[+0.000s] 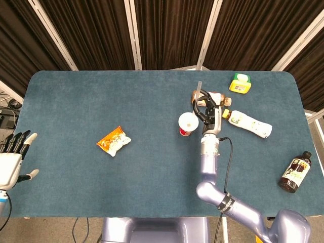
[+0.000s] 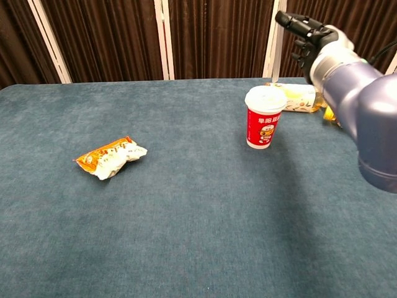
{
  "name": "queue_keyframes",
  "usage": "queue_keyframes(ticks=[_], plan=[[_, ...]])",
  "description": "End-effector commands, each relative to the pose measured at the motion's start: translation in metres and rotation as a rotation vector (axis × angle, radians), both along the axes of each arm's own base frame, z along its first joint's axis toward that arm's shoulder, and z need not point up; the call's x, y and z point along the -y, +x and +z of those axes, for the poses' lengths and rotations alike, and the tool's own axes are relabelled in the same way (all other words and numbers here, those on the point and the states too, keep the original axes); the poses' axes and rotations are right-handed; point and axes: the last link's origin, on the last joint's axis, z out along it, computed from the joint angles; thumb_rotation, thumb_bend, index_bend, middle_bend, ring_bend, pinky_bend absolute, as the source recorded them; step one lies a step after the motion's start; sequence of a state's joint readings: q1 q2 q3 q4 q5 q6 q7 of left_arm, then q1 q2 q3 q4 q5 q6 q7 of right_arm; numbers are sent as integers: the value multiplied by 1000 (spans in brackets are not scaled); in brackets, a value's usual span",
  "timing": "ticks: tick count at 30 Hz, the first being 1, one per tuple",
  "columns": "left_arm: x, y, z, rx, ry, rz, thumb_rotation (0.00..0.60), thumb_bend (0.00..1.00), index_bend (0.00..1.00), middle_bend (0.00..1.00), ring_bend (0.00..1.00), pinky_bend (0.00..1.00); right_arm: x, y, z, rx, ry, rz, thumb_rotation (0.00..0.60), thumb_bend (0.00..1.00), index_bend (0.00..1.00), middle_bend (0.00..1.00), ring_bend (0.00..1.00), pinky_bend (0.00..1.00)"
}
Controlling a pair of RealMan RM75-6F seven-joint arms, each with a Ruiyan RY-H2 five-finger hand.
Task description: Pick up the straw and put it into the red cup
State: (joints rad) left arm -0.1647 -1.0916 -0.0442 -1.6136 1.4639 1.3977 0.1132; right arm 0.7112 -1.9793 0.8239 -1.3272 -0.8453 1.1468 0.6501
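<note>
The left hand (image 1: 12, 159) sat off the near left edge of the desk (image 1: 76, 187), its fingers (image 1: 17, 142) apart and holding nothing; it was likely parked there to stay clear of the work. Midway across lay an orange snack packet (image 1: 114, 141), not needed for the task. Further back stood the red cup (image 1: 188, 124), upright and mouth up, so a straw could drop straight in. The right hand (image 1: 207, 109) hung just beside the cup's far right side, raised above the desk. Its fingers (image 1: 202, 98) were clamped on the straw (image 1: 200, 88), which rose thin and pale out of the grip in the head view. Judged step: carrying the straw over the cup; the straw was not yet inside. Behind lay a tea bottle (image 1: 215, 97) on its side and, near the back edge, a yellow box (image 1: 240, 83).
</note>
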Motion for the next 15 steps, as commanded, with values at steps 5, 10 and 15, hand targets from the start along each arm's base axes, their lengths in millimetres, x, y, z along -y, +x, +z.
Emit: queue_keyframes(ticks=[5, 10, 15], plan=[[0, 0, 0, 0, -1, -1, 600, 77, 0, 0, 0, 0, 5, 5, -15, 12, 25, 4, 600, 336, 665, 257, 0, 0], [-1, 0, 0, -1, -1, 0, 600, 77, 0, 0, 0, 0, 7, 8, -18, 14, 26, 9, 600, 336, 667, 258, 0, 0], [-1, 0, 0, -1, -1, 0, 600, 77, 0, 0, 0, 0, 8, 6, -19, 18, 27, 5, 600, 335, 670, 260, 0, 0]])
